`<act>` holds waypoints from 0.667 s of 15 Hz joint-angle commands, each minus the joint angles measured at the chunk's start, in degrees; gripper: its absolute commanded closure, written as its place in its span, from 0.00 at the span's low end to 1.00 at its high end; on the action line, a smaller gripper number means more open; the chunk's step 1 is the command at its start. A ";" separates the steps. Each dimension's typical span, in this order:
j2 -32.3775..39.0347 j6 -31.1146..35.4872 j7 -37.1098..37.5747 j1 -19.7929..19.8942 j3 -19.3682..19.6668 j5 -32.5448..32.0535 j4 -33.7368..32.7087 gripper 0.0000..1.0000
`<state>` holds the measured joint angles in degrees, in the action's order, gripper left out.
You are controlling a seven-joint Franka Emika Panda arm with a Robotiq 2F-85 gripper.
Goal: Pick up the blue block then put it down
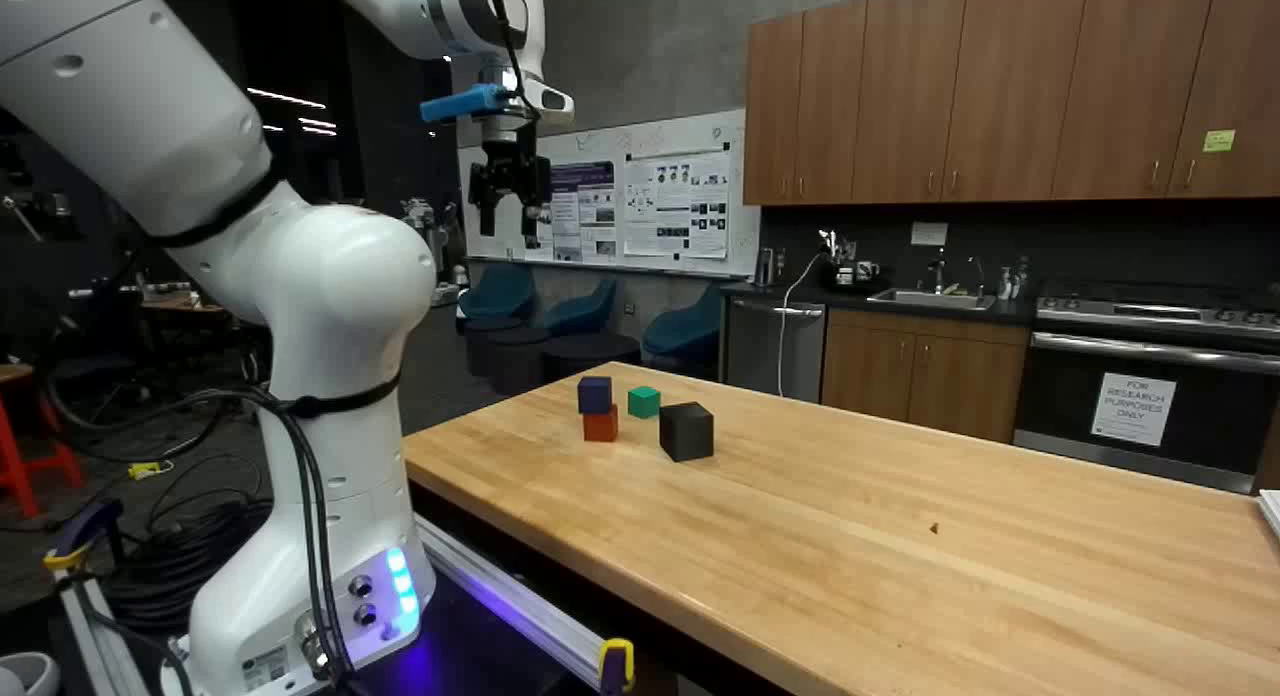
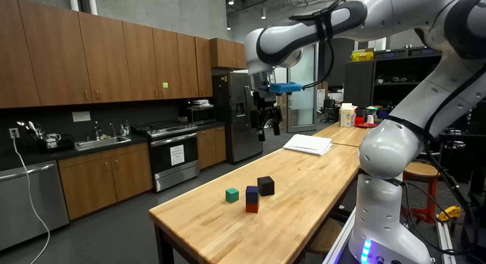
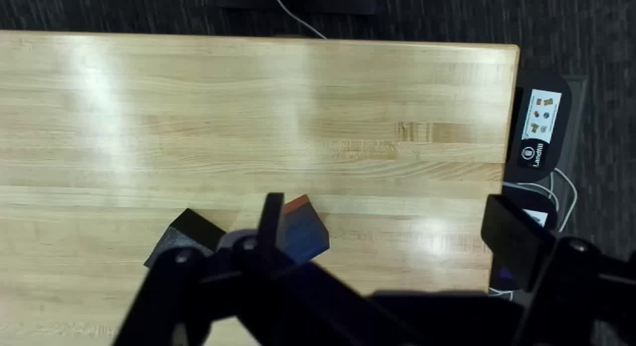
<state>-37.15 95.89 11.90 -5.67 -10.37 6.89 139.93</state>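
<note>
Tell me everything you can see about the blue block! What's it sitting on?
The blue block is a small, very dark blue cube with plain, flat sides; I can't tell what it's made of. It sits upright on top of the red cube, almost lined up with it, so it isn't touching the wooden table. The open gripper hangs above without touching it. In the wrist view, part of the block is hidden.

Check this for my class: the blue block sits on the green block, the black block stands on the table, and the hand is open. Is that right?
No: the blue block sits on the red block, not the green block, as both exterior views show. The black block does stand on the table, and the hand is open.
</note>
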 commanded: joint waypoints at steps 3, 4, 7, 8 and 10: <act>0.04 -0.08 0.04 -0.09 0.10 -0.06 -0.10 0.00; 0.04 -0.08 0.04 -0.09 0.09 -0.06 -0.10 0.00; 0.04 -0.07 0.04 -0.09 0.09 -0.06 -0.10 0.00; 0.22 0.47 -0.04 -0.04 0.01 -0.28 0.15 0.00; 0.54 2.51 -0.47 0.03 -0.10 -0.73 1.03 0.00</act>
<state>-37.12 96.17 11.85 -5.67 -10.37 6.86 140.15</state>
